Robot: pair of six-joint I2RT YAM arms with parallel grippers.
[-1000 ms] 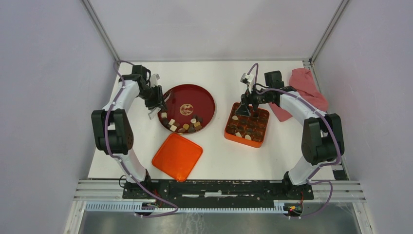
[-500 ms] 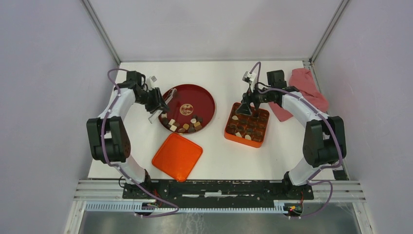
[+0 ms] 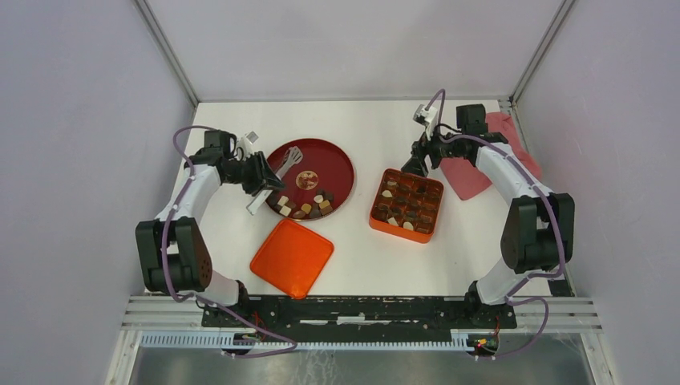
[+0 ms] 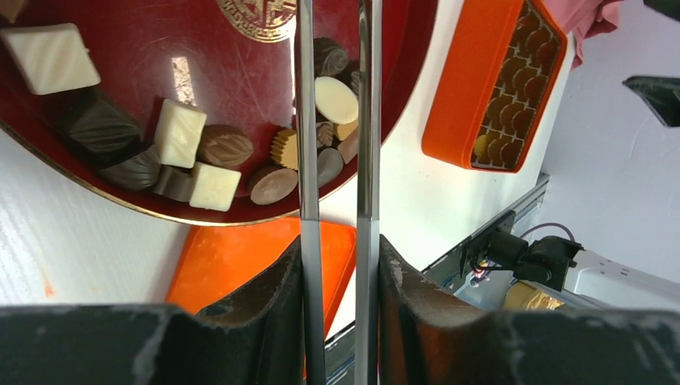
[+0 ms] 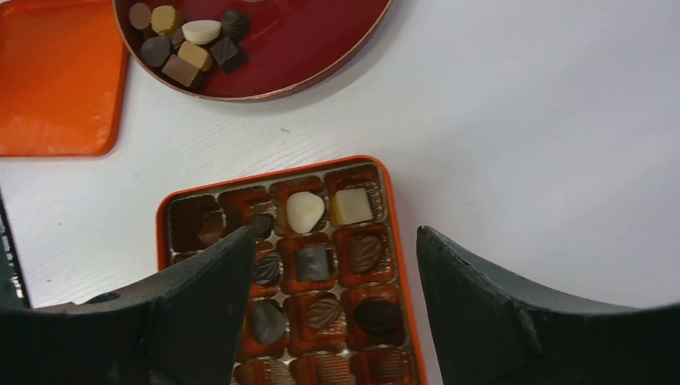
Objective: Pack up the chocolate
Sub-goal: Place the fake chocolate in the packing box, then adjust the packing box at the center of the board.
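The white tabletop [image 3: 361, 128] lies open at 12 o'clock of the round dark red plate [image 3: 330, 160] and square orange gridded box [image 3: 399, 233], with a lane between them; a crumpled pink cloth [image 3: 467, 181] blocks the box's 2 o'clock, a flat orange lid [image 3: 293, 257] the plate's 7 o'clock

both arms alike: left arm [image 3: 186, 196], right arm [image 3: 503, 172] had white tubular links, bulky black joint housings. thin purple cable [image 3: 178, 143] looped along each. small white camera block [image 3: 422, 113] sat at each wrist. left gripper [image 4: 337, 249]: fingers [image 4: 417, 321] dark grey, scuffed, pale scratches along edges. right gripper [image 5: 334, 234]: fingers [image 5: 200, 297] matte black, broad, tapering toward tips.
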